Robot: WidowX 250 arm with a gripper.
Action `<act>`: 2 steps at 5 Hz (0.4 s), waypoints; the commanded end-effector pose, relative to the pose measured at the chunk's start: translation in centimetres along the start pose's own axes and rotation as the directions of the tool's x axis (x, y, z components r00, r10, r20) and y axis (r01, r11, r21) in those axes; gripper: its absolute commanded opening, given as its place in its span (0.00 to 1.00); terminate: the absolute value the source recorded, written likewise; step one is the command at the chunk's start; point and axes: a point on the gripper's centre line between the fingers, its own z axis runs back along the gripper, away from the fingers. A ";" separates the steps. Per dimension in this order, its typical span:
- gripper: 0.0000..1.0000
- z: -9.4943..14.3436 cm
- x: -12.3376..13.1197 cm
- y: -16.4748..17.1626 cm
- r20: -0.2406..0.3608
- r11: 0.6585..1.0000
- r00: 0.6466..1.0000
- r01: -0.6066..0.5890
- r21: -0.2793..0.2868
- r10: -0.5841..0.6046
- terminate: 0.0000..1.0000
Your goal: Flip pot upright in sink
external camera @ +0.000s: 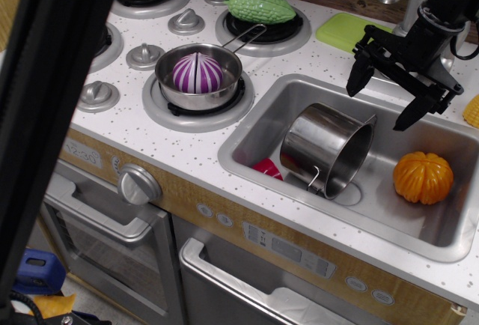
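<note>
The shiny steel pot (327, 147) lies on its side in the grey sink (299, 91), its open mouth facing right and a wire loop handle at its lower rim. My black gripper (382, 99) hangs above the back of the sink, just above and right of the pot. Its fingers are spread wide and hold nothing. An orange pumpkin (423, 177) sits in the sink to the right of the pot. A small red object (267, 168) shows under the pot's left side.
A long-handled saucepan (199, 78) with a purple-white striped ball (197, 73) stands on the front burner left of the sink. A green vegetable (260, 6) lies on the back burner. A green pad (346, 31) lies behind the sink. A dark pole (52, 100) blocks the left.
</note>
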 end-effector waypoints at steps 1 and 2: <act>1.00 0.0 0.0 0.0 0.000 1.000 1.000 0.000 0.000 0.000 0.00; 1.00 -0.1 -0.2 -0.3 0.035 0.993 0.999 0.021 0.115 -0.025 0.00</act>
